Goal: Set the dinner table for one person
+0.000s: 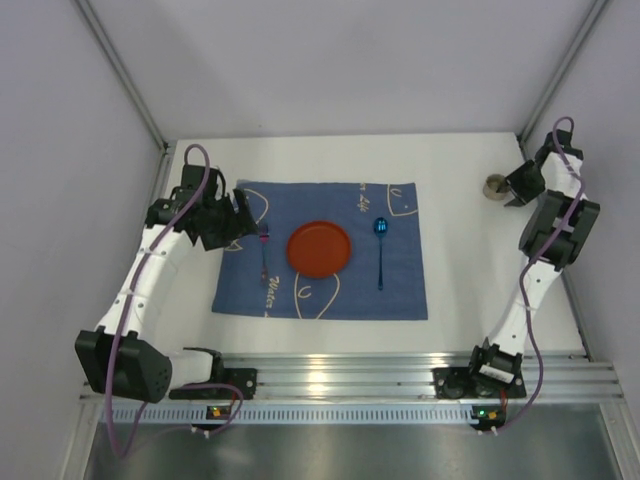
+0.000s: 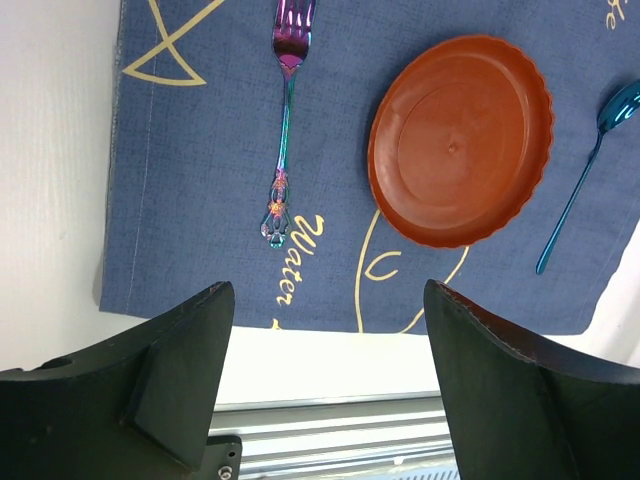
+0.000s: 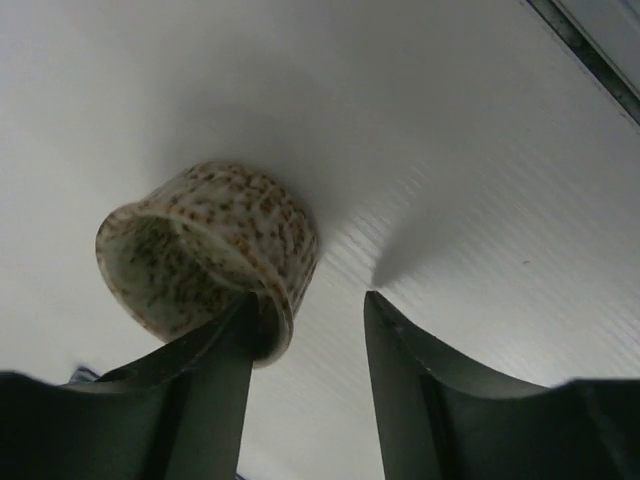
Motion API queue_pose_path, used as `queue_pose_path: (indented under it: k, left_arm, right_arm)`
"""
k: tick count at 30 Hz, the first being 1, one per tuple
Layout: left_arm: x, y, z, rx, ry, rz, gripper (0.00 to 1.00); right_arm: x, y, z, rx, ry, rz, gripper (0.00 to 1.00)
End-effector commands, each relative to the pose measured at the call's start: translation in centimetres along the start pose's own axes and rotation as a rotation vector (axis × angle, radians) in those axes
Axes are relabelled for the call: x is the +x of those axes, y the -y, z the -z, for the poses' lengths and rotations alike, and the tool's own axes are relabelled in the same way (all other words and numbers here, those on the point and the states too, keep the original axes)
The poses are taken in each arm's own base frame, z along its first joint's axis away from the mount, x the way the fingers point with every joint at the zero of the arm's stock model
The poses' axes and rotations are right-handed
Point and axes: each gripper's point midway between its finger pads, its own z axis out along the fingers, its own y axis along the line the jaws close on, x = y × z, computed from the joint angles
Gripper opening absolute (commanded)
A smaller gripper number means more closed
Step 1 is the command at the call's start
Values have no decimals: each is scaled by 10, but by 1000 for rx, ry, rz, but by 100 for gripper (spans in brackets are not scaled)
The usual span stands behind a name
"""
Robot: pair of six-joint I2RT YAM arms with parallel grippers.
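The white dinner table [image 1: 330, 160] carries a blue placemat [image 1: 320, 300]. On the mat lie an orange plate [image 1: 319, 248], an iridescent fork [image 1: 264, 255] to its left and a blue spoon [image 1: 381, 250] to its right. My left gripper [image 1: 243, 212] is open and empty above the mat's left edge; its wrist view shows the fork [image 2: 284, 130], the plate [image 2: 460, 140] and the spoon [image 2: 580, 180]. A speckled cup [image 1: 495, 186] stands at the far right. My right gripper [image 3: 308, 298] is closing on it, its left finger against the cup's [image 3: 210, 255] rim.
A ribbed aluminium rail [image 1: 350, 375] runs along the table's near edge, also seen in the left wrist view [image 2: 330, 430]. Grey walls and metal posts [image 1: 120, 70] close in the back and sides. Bare table lies between the mat and the cup.
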Motion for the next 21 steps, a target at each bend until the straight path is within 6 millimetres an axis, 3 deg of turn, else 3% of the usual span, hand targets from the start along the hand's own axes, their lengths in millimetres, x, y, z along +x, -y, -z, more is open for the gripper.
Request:
queue_pose_path:
  k: [1, 2, 3, 5, 6, 7, 12, 15, 18, 19, 21]
  left_arm:
    - [-19, 6, 8, 8, 66, -23, 82]
    - [-20, 6, 8, 5, 67, -21, 82]
    - [-20, 5, 8, 1, 66, -21, 82]
    - [-21, 6, 8, -1, 66, -19, 82]
    - [-23, 6, 8, -4, 70, -19, 82]
    - [-23, 6, 6, -5, 67, -19, 81]
    - [-26, 7, 4, -5, 71, -19, 81]
    - [-27, 9, 2, 6, 72, -17, 81]
    - [-27, 12, -4, 22, 63, -16, 82]
    - [-26, 14, -7, 29, 54, -16, 82]
    - [-26, 16, -9, 42, 49, -12, 81]
  right_arm:
    - [-18, -4, -1, -5, 50, -12, 45]
    - [-17, -3, -5, -2, 47, -12, 41]
    - [-17, -2, -7, -1, 46, -13, 30]
    - [-19, -4, -10, -11, 45, -11, 17]
    - [-20, -6, -9, -16, 49, -8, 5]
    - [-21, -8, -8, -20, 52, -1, 0]
    - [-22, -22, 15, -55, 77, 27, 0]
    - [-17, -53, 40, -119, 102, 89, 0]
    - [6, -106, 66, -217, 117, 224, 0]
    - [26, -133, 72, -263, 102, 286, 0]
    - [43, -162, 87, -319, 110, 354, 0]
